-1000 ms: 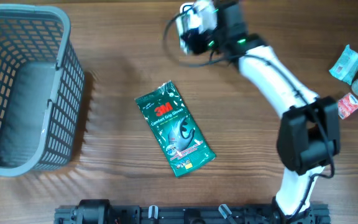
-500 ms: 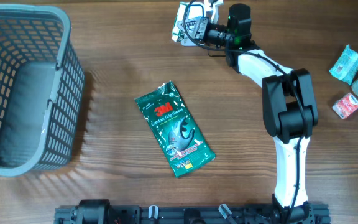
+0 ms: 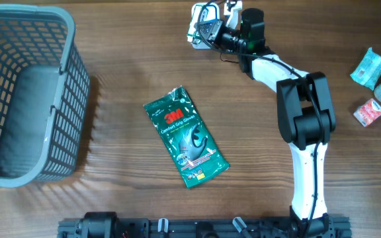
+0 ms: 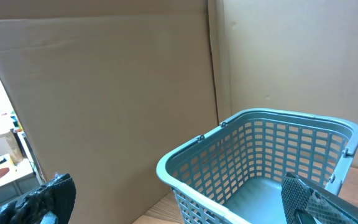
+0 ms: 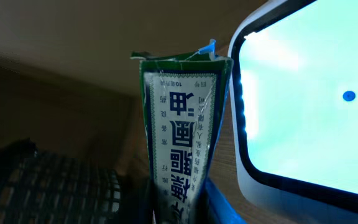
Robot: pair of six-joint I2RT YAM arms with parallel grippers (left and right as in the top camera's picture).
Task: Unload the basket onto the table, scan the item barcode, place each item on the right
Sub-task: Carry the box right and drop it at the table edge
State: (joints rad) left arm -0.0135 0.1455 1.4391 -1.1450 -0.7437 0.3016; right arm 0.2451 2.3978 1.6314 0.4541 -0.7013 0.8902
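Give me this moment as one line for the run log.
step: scanning | right claw: shut on green packet, beside lit scanner | left claw: open, empty | glove pack: on table

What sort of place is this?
Probably a mock shop checkout: a plastic shopping basket, a 3M glove pack on the wooden table, and a lit scanner screen beside a green packet.

Basket [image 3: 25,92] is grey-blue w/ open lattice walls; table [image 3: 124,73] is brown wood grain. Glove pkt [image 3: 186,137] is dark green w/ red logo & white print. Small box [image 5: 182,143] has green edges & white panel w/ dark blue characters; scanner screen [image 5: 303,93] glows pale cyan w/ white rim & one blue dot.
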